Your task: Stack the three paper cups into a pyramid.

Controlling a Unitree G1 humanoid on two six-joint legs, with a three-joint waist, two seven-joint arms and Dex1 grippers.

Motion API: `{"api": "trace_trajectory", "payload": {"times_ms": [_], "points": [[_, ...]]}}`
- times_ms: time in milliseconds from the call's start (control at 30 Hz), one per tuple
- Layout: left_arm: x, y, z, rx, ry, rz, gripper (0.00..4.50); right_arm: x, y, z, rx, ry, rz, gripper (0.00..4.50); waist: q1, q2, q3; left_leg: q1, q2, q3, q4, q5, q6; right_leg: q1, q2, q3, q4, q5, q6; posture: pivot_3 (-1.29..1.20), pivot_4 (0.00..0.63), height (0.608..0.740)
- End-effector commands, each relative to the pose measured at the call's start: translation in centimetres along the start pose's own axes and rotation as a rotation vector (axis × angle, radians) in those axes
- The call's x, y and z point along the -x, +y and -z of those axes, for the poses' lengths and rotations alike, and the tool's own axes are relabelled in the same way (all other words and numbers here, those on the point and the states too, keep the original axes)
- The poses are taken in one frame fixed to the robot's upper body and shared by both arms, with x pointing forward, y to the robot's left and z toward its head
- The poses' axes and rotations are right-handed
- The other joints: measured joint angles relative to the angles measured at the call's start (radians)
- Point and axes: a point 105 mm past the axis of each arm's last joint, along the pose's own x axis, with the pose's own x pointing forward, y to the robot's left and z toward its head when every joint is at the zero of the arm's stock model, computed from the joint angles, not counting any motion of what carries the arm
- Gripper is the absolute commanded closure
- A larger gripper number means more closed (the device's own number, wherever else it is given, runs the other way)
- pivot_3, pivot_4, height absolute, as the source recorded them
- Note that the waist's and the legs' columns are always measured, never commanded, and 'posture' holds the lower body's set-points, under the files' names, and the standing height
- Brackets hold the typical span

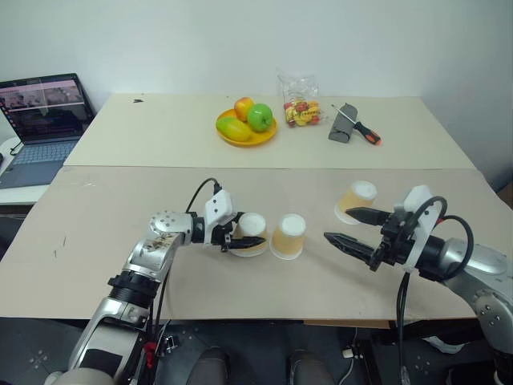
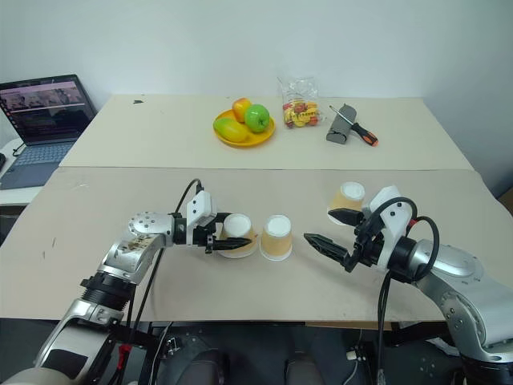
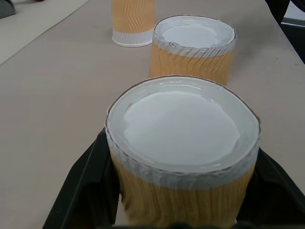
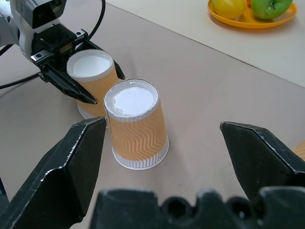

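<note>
Three tan paper cups stand upside down on the near table, white bases up. My left gripper (image 1: 248,237) is shut on the left cup (image 1: 253,222), one black finger on each side of it. That cup sits close beside the middle cup (image 1: 288,234), which stands free. The third cup (image 1: 357,199) stands apart to the right, just behind the upper finger of my right gripper (image 1: 337,224). The right gripper is open wide and holds nothing. It points left toward the middle cup (image 4: 137,125), a short way from it.
On the far table are a yellow plate (image 1: 240,141) of fruit, a bag of sweets (image 1: 300,104), a grey tool (image 1: 343,125) and an orange-handled screwdriver (image 1: 365,133). A laptop (image 1: 40,120) stands open at the left. The table's front edge runs well below both grippers.
</note>
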Motion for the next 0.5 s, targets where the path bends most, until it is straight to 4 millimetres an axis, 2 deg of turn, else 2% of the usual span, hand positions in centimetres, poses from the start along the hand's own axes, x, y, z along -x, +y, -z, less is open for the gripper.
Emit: {"api": "trace_trajectory", "payload": {"times_ms": [33,67,100,167,300,500], "points": [[-0.3,-0.1,0.3,0.017,0.015,0.015,1.55,0.5,0.1,-1.2,0.047,-0.025,0.008,0.00,0.000,0.000,0.000,0.000,0.000,0.000,0.000,0.000,0.000,0.000,0.000,0.000,0.000,0.000,0.000,0.00,0.150,0.740],[-0.3,-0.2,0.3,0.016,0.017,0.015,1.10,0.5,0.1,-1.2,0.048,-0.024,0.008,0.00,0.000,0.000,0.000,0.000,0.000,0.000,0.000,0.000,0.000,0.000,0.000,0.000,0.000,0.000,0.000,0.00,0.150,0.740],[-0.3,-0.2,0.3,0.015,0.018,0.015,0.93,0.5,0.0,-1.2,0.048,-0.024,0.008,0.00,-0.001,0.000,0.000,0.000,0.000,0.000,0.000,0.000,0.000,0.000,0.000,0.000,0.000,0.000,0.000,0.00,0.150,0.740],[-0.2,-0.1,0.1,0.007,0.017,0.011,0.12,0.6,0.0,-1.2,0.049,-0.023,0.006,0.00,-0.003,0.000,0.000,0.000,0.000,0.000,0.000,0.000,0.000,0.000,0.000,0.000,0.000,0.000,0.000,0.00,0.150,0.740],[0.3,0.2,-0.5,-0.001,0.013,-0.001,0.03,0.5,0.0,-1.2,0.049,-0.022,0.003,0.00,-0.005,0.000,0.000,0.000,0.000,0.000,0.000,0.000,0.000,0.000,0.000,0.000,0.000,0.000,0.000,0.00,0.150,0.740],[2.6,0.6,-2.4,-0.039,0.023,-0.010,0.03,0.2,-0.1,-1.1,0.045,-0.020,-0.011,0.00,-0.009,0.000,0.000,0.000,0.000,0.000,0.000,0.000,0.000,0.000,0.001,0.000,0.000,0.000,0.000,0.00,0.150,0.740]]}}
